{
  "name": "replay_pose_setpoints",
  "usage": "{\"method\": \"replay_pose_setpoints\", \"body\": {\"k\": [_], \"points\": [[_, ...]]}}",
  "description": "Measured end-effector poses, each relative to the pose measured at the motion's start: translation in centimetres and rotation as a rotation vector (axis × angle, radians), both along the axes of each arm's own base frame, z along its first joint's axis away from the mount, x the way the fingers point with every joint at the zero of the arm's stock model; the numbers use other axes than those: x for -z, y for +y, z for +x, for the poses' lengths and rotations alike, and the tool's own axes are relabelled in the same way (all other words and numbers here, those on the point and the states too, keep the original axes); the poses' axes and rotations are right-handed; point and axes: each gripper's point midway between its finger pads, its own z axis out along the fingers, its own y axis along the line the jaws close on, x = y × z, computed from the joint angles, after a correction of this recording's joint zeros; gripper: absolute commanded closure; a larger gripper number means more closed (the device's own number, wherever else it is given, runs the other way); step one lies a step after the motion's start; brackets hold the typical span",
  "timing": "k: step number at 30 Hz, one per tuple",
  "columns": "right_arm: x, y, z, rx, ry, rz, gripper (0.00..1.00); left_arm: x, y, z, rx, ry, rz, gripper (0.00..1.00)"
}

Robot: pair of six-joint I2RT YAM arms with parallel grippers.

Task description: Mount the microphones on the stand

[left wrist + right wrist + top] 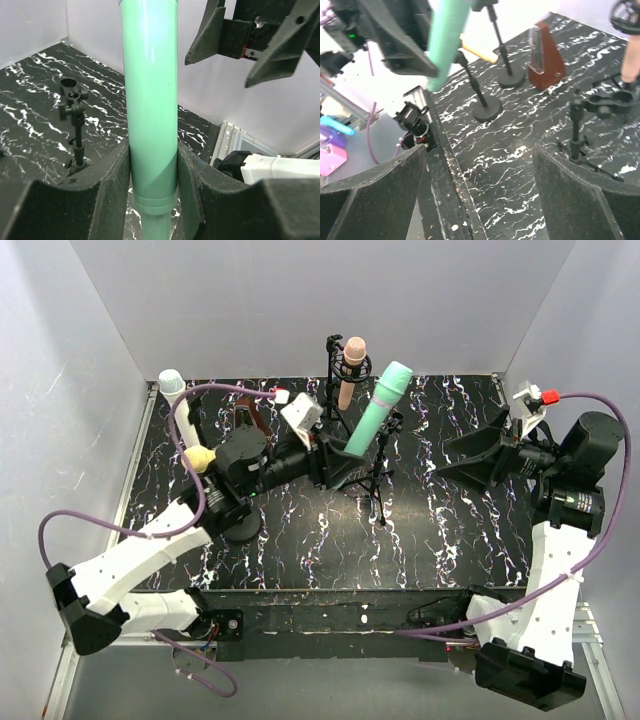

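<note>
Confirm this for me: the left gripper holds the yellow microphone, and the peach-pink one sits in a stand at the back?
Wrong colour: the left gripper holds the teal-green microphone, as the left wrist view shows. The peach-pink microphone does sit in a stand at the back.

Teal-green microphone loses its head past the left wrist view's top edge, yellow microphone mostly hidden behind the left arm, peach-pink microphone cut by the right wrist view's edge

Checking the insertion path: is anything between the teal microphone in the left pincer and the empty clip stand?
Nothing visible: only open space separates the teal microphone and the empty clip stand; the right pincer sits aside.
</note>
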Motion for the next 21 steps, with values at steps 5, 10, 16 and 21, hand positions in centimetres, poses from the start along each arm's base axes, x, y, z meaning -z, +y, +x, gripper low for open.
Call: {"method": "replay_pose_setpoints", "body": {"k": [5,10,16,21], "points": [[-2.8,2.0,-2.3,-0.104,-0.052,-0.011,0.08,0.3,-3.2,0.5,0.064,0.006,0.012,1.00],[-4.4,3.3,-3.2,-0.165,-0.070,-0.017,0.08,0.6,-4.9,0.7,0.100,0.014,0.022,1.00],[-5.2,4.3,-2.6,-0.164,-0.035,-0.028,0.08,-0.4,-5.9,0.6,0.116,0.005,0.006,1.00],[-5.4,4.7,-1.7,-0.130,0.023,-0.022,0.09,-0.6,-7.4,0.9,0.130,0.003,0.000,1.00]]}}
